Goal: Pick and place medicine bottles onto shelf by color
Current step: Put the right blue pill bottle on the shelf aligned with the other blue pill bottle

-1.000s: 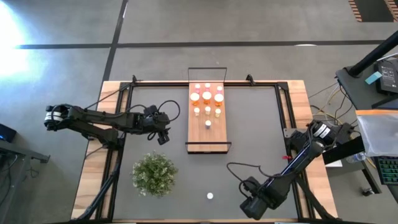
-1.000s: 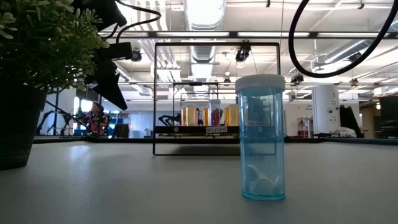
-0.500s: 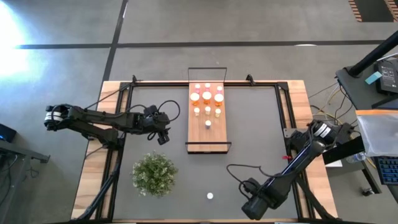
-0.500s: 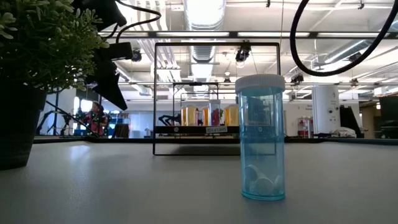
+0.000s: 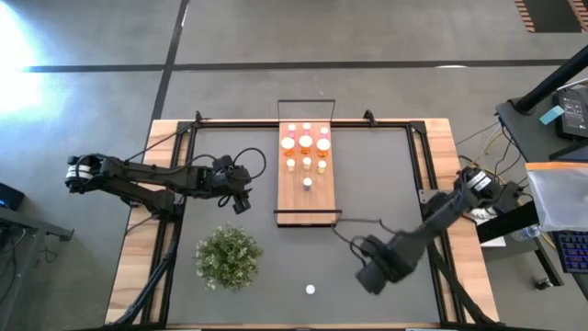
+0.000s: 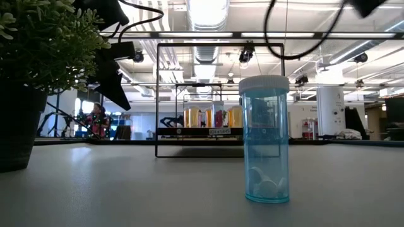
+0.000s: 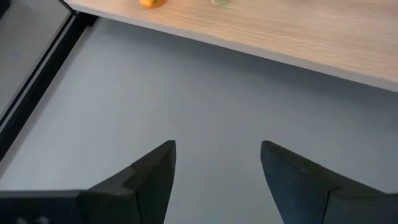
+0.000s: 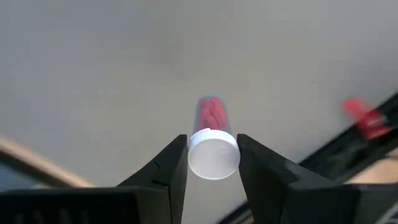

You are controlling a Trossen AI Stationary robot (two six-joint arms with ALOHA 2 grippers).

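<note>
The wooden shelf [image 5: 306,198] lies on the mat at the far middle, with several white-capped orange and pink bottles [image 5: 306,142] standing on its far half. A clear blue bottle with a white cap [image 6: 265,139] stands alone on the mat near the front edge [image 5: 310,290]. My right gripper [image 5: 372,273] is above the mat to the right of that bottle, shut on a pink bottle [image 8: 211,115]. My left gripper [image 7: 217,168] [image 5: 241,198] is open and empty over the mat, left of the shelf. My right gripper pinches the pink bottle's white cap [image 8: 213,155] between its two fingers, one on each side of the cap. The pink body reaches on past the fingertips, away from the wrist. The bottle is lifted clear of the mat.
A bushy green plant in a dark pot [image 5: 227,257] stands at the front left of the mat. A black wire frame [image 5: 306,103] stands at the shelf's far end. The table's black rails [image 5: 424,175] run along its sides.
My right gripper has gone up and toward the table's far edge, nearer the shelf's near end; its cable has swung up in the low view. The blue bottle and my left arm have kept still.
</note>
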